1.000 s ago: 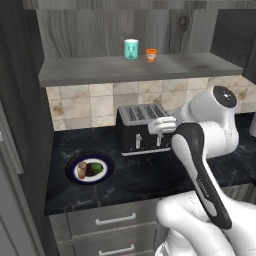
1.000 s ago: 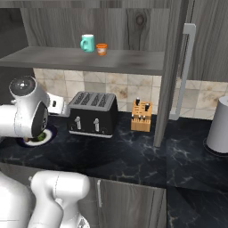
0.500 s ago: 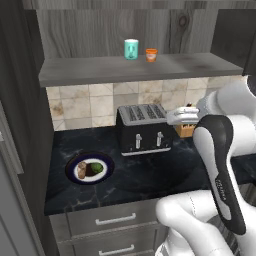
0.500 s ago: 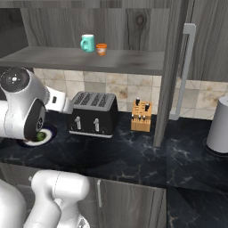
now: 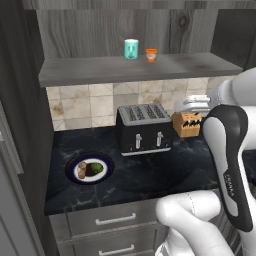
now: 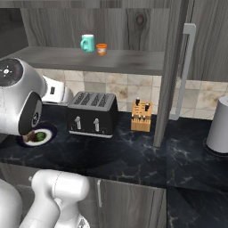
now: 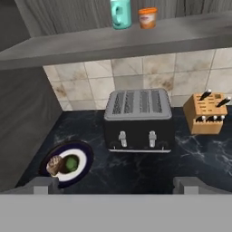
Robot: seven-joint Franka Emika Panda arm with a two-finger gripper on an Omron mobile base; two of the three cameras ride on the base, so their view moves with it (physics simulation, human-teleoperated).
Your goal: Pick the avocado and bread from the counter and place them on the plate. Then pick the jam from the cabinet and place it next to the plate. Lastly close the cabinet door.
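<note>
The plate (image 5: 90,169) lies on the counter (image 5: 165,172) at the left, carrying the avocado (image 5: 98,168) and the bread (image 5: 82,170) side by side. In the hand view the avocado (image 7: 71,164) and bread (image 7: 55,165) sit on the plate (image 7: 86,156) at lower left. The orange jam (image 5: 151,54) stands on the cabinet shelf (image 5: 100,70) beside a teal cup (image 5: 131,49). My gripper (image 7: 117,185) is open and empty, hovering above the counter in front of the toaster, well below the jam (image 7: 147,17). The cabinet door (image 6: 171,67) stands open, edge-on, with its silver handle (image 6: 185,67).
A black toaster (image 5: 144,129) stands mid-counter against the tiled wall, with a wooden knife block (image 5: 186,124) to its right. A white canister (image 6: 219,127) is at the far right. Grey drawers (image 5: 115,220) run below the counter. A dark tall panel (image 5: 20,125) closes the left side.
My hand has swung right and upward, from over the toaster towards the knife block side. Jaws stayed open. Plate, food and jam have not moved.
</note>
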